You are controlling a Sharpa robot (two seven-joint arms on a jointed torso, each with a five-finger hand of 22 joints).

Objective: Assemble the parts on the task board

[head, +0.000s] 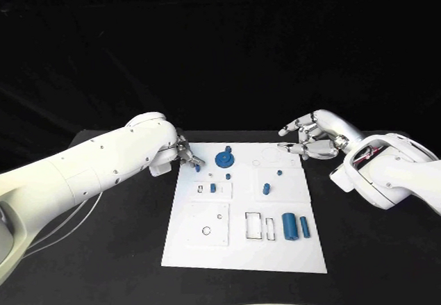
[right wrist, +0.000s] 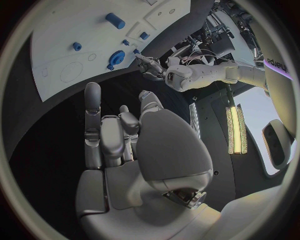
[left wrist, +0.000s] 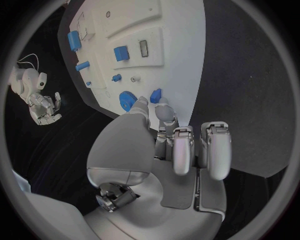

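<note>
Head view: the white task board lies in the middle of the black bench; a blue gear stands near its far edge, small blue pegs sit further in, and two blue cylinders lie side by side near the board's near right corner; the left hand sits at the far left corner of the board with a small blue part at its fingertips; the right hand hangs just off the far right corner of the board, fingers spread and curved, holding nothing.

Left wrist view: the left hand reaches toward the task board; its thumb and one finger are still apart, close to a small blue part at the board's edge, not yet pinching it, while the other fingers are curled in; the blue gear stands just beside that part; a blue block sits next to a rectangular slot; the right hand shows beyond the board, its fingers apart.

Right wrist view: the right hand is above the dark bench beside the task board, fingers loosely extended and apart, nothing in them; the blue gear and a blue cylinder show on the board; the left hand is at the board's edge.
</note>
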